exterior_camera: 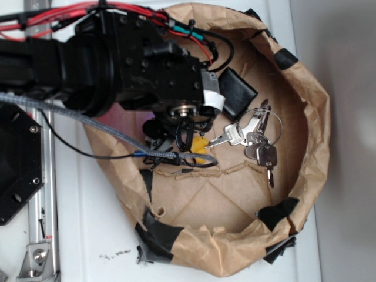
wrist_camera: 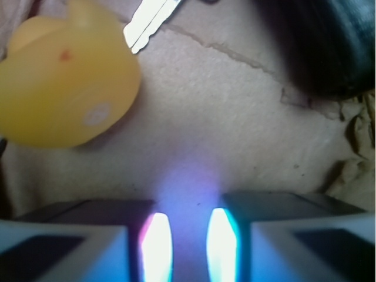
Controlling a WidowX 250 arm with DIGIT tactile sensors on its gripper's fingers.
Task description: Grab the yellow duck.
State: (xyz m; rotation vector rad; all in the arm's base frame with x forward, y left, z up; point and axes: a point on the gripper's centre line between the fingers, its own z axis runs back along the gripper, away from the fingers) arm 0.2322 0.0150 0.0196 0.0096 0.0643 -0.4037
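A crumpled brown paper basin (exterior_camera: 305, 117), patched with black tape, took up the middle of the exterior frame. The gripper (wrist_camera: 183, 247) stood with fingers slightly apart, empty. The smooth, rounded yellow duck (wrist_camera: 64, 88) lay upper left in the wrist view; its heading was unclear.

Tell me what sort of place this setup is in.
Likely a lab-style robot workbench: a white table with a metal rail, holding a makeshift brown paper bin patched with black tape. Inside lie a yellow duck, keys and a black wallet.
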